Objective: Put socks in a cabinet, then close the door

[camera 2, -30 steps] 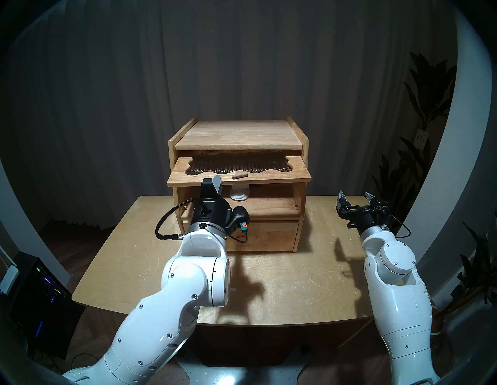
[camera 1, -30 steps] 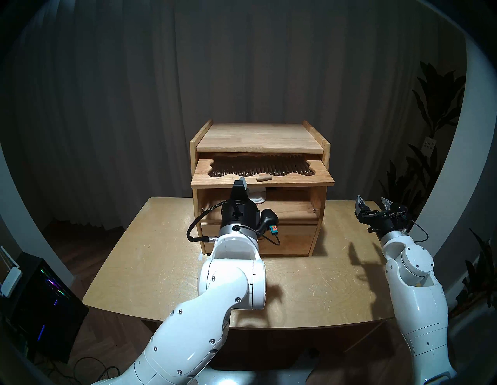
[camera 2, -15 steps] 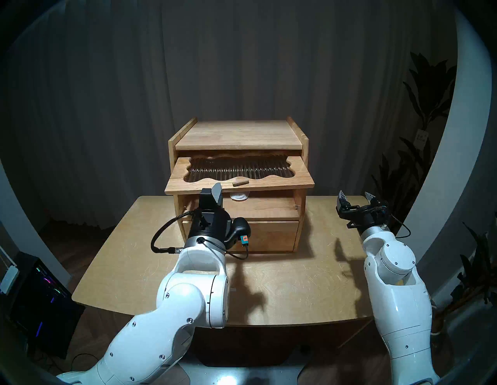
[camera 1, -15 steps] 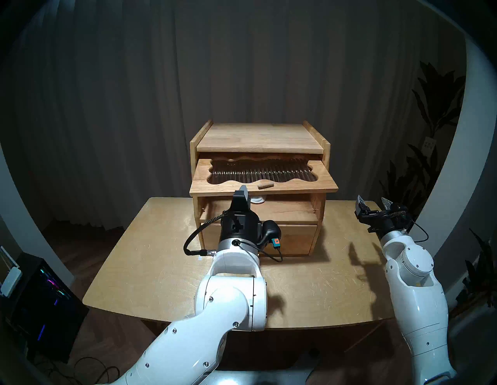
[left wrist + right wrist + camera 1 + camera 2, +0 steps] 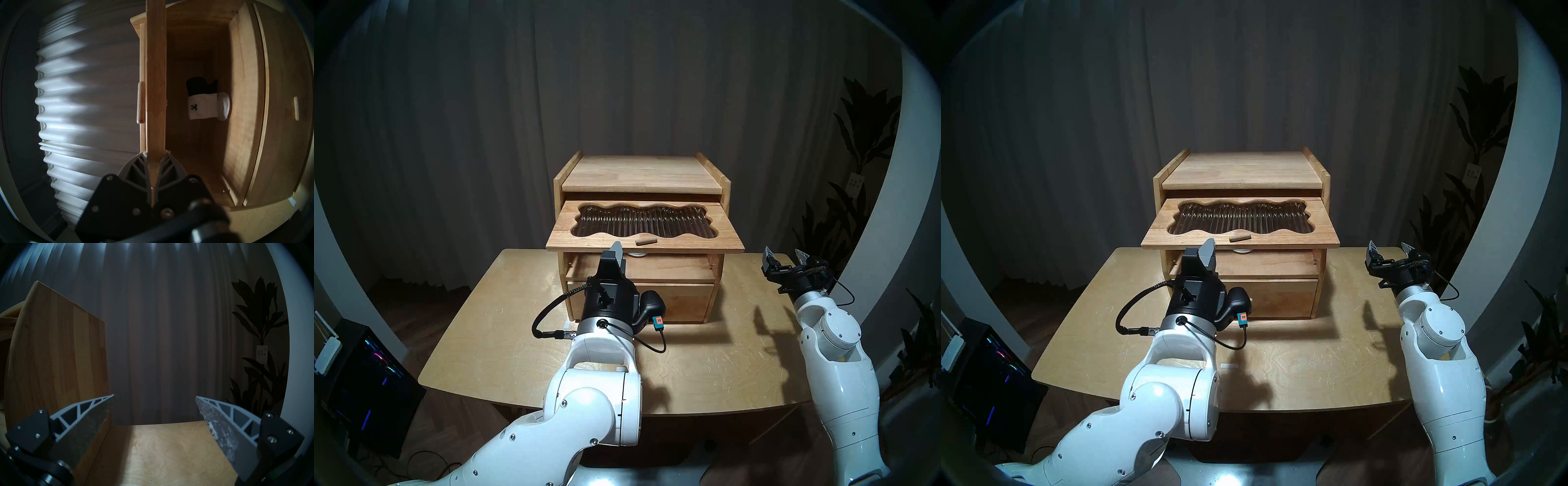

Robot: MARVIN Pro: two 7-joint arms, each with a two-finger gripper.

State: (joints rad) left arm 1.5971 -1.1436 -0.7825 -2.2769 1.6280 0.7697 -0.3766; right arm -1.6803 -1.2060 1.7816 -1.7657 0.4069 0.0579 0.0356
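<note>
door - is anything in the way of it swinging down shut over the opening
Nothing visible blocks it. The socks lie deep in the cabinet, well behind the front edge. The left claw is clamped on the door edge itself, so it moves with the door. The right claw hangs open off to the side.

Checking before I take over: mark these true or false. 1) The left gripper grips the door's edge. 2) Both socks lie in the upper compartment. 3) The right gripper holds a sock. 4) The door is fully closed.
1) True: the left gripper is shut on the front edge of the door.
2) True: the white sock and the black sock lie inside the cabinet.
3) False: the right gripper is open and empty.
4) False: the door sticks out flat.
</note>
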